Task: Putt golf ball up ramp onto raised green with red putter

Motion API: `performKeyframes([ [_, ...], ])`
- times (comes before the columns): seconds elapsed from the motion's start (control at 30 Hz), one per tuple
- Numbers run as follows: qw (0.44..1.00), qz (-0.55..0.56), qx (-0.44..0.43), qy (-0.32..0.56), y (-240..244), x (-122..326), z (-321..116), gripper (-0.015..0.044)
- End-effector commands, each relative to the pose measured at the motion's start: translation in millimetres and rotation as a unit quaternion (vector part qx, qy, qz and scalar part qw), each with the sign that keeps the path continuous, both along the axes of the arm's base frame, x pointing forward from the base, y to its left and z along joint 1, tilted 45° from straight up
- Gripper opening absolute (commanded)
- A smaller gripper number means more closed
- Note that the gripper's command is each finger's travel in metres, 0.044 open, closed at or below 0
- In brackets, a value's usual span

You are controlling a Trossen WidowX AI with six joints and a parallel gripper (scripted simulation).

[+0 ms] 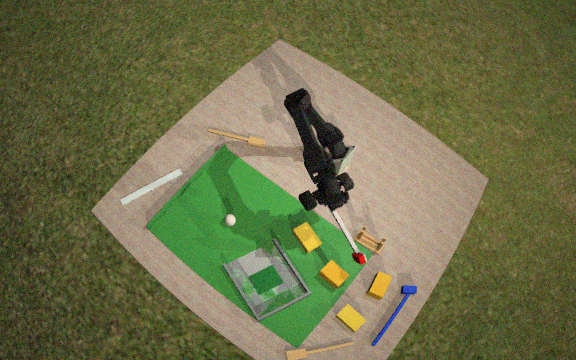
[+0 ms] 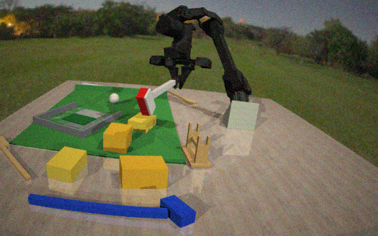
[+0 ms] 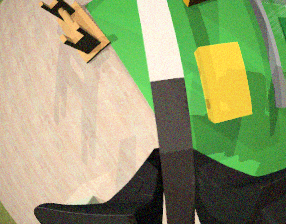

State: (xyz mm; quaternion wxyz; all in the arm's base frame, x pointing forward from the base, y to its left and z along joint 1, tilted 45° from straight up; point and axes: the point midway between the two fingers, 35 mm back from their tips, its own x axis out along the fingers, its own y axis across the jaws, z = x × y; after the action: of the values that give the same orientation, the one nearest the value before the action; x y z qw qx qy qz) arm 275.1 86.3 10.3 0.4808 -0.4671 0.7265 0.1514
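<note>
Carrying the red putter (image 2: pixel 149 96) clamped by its shaft end in our hand (image 2: pixel 180 86), we judge we should swing slowly so the long shaft does not twist in the grip, keeping the head above the yellow blocks (image 2: pixel 142 122). The golf ball (image 2: pixel 113 98) rests on the green mat (image 2: pixel 94 141), well apart from our hand, beyond the grey-framed raised green (image 2: pixel 77 118).
</note>
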Motion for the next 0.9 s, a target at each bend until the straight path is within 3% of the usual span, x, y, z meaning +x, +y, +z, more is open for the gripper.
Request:
performKeyframes([
  [0.0,0.994,-0.085,-0.019,-0.065,-18.3,6.4,26.4,0.0000],
  [0.43,0.921,-0.308,-0.081,-0.225,-77.4,3.6,90.2,0.0000],
  [0.87,0.771,-0.494,-0.138,-0.377,-134.8,-19.8,151.5,0.0000],
])
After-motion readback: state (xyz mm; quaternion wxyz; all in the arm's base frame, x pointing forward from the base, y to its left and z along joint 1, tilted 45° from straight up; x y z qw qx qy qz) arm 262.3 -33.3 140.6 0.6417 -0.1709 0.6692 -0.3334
